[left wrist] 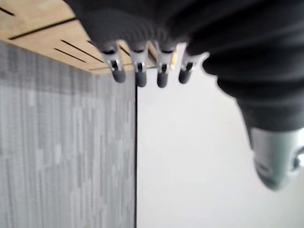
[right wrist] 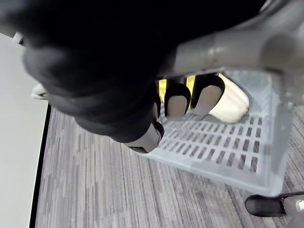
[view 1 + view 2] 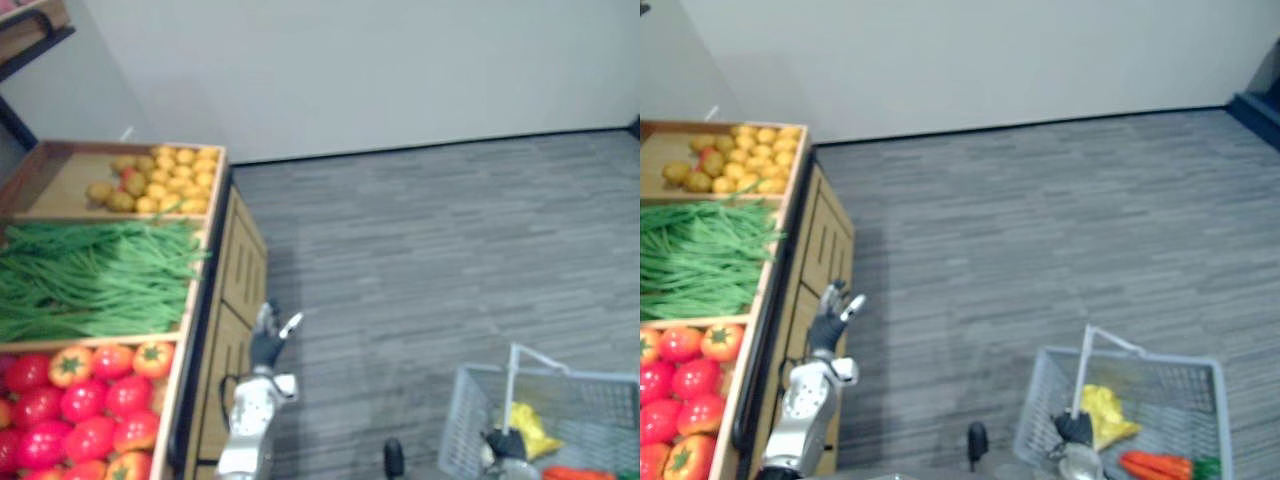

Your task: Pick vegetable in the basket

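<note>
Lower right: right hand [image 3: 1074,428] curled round the handle [image 3: 1081,372] of a basket [image 3: 1037,415] holding a yellow item [image 3: 1102,408] and a carrot [image 3: 1155,466]. Left crates [image 3: 60,175]: potatoes [image 3: 740,155], green beans [image 3: 695,255], tomatoes [image 3: 680,380]; left hand [image 3: 828,318] straight-fingered beside them.

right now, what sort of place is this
Probably a grocery produce section, perhaps staged: a wooden display stand with bins of tomatoes and green beans, plus a grey shopping basket.

Bottom edge cuts off basket [image 3: 1038,410] and carrot [image 3: 1155,466]; left edge cuts off tomatoes [image 3: 88,400].
</note>
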